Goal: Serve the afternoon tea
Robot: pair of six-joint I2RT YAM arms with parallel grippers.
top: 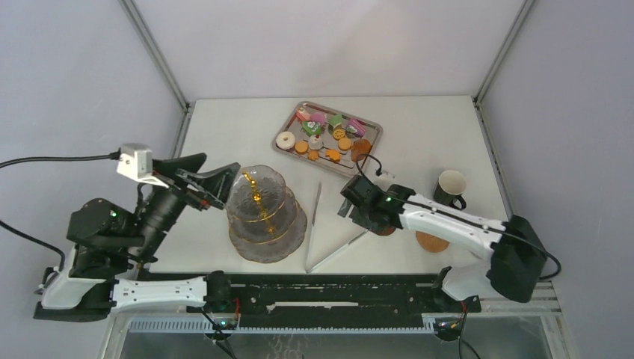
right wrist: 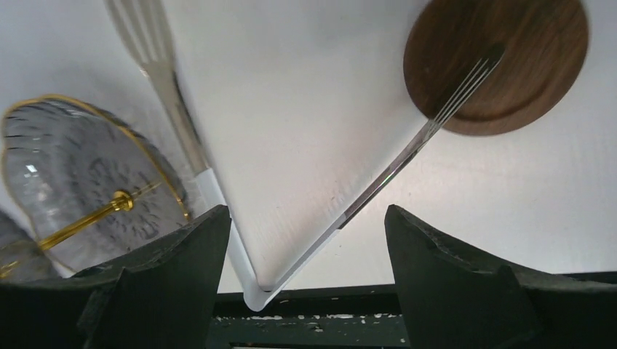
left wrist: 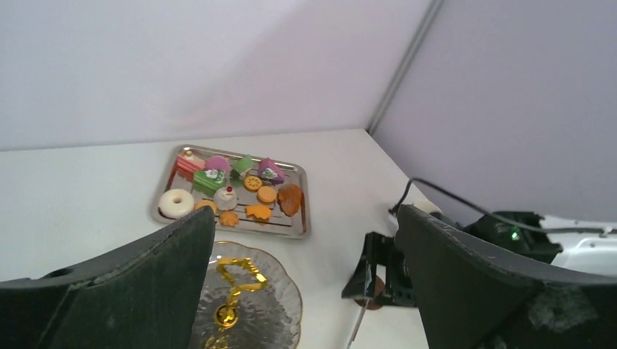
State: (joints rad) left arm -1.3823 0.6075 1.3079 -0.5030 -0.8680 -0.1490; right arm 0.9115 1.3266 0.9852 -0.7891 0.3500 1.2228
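Note:
The three-tier clear glass stand [top: 265, 213] with a gold pole stands at the table's near centre-left, its tiers bare. My left gripper [top: 217, 187] is open and empty, just left of its top tier. It shows in the left wrist view [left wrist: 251, 313] between my fingers. Small colourful cakes [top: 321, 120], orange cookies [top: 333, 155] and a white ring donut [top: 285, 140] lie on the steel tray. My right gripper [top: 351, 208] is open and empty over the metal tongs [right wrist: 378, 182]. A brown coaster [right wrist: 495, 65] lies under one tong tip. A dark cup [top: 450, 187] stands at the right.
The steel tray [top: 371, 127] sits at the back centre. The tongs [top: 314, 224] lie spread in a V between the stand and my right arm, hinge towards the near rail. A second coaster [top: 431, 241] lies near the cup. Grey walls close both sides.

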